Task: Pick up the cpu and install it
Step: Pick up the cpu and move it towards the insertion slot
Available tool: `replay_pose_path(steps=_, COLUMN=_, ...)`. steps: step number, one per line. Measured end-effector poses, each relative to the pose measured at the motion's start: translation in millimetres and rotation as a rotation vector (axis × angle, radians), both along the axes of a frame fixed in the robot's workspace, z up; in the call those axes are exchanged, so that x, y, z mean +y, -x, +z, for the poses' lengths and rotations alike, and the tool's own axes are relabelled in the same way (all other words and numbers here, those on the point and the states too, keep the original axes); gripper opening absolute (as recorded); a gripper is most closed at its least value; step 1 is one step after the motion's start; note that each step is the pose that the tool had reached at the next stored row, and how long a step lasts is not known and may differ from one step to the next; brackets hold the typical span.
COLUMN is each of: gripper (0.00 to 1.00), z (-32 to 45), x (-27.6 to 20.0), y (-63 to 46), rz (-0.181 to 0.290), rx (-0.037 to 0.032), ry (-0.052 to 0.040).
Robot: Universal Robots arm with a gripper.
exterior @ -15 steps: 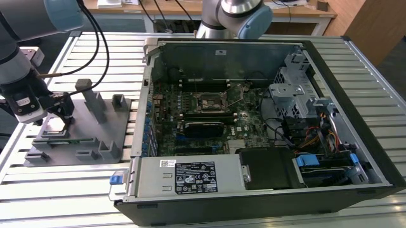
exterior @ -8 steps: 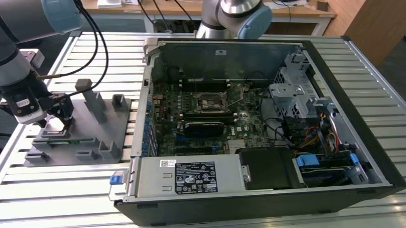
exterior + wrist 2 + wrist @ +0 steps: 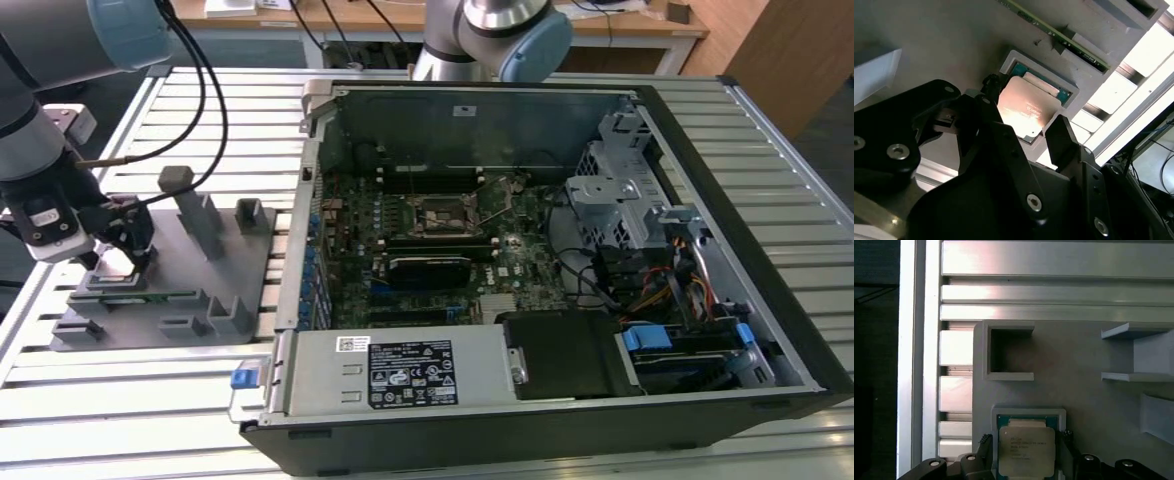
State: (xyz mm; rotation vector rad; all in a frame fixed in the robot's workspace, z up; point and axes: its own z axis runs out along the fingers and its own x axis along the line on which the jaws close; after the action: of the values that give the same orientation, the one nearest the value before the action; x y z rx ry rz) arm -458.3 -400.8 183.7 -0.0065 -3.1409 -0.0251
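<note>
1. Slatted metal table (image 3: 200, 110) is carrying everything.
2. Exterior view's left: grey tray (image 3: 160, 325) is holding the cpu (image 3: 1026, 450) flat in its pocket, not lifted yet.
3. Gripper (image 3: 123, 255) is hovering there w/ fingers (image 3: 985, 441) spread either side of the cpu, gripping nothing.
4. Right: open PC case (image 3: 747, 200); its socket (image 3: 438, 213) is looking unfilled, so install is pending.

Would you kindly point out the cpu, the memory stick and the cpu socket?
cpu (image 3: 1026, 450): first wrist view, centre of its silver top.
memory stick (image 3: 1054, 34): second wrist view, middle of its green edge.
cpu socket (image 3: 438, 212): exterior view, centre of the frame.
</note>
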Motion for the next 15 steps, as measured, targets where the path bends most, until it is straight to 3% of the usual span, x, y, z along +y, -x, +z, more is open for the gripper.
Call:
replay_pose_path(steps=6, gripper=0.62, z=-1.1, x=0.0, y=0.0, rz=-0.001, rx=0.0000, ry=0.0000)
replay_pose_path(steps=7, gripper=0.55, z=-1.2, x=0.0, y=0.0, rz=-0.001, rx=-0.0001, ry=0.0000)
replay_pose_path(steps=15, gripper=0.55, z=0.6, x=0.0, y=0.0, rz=-0.001, rx=-0.0003, ry=-0.0002)
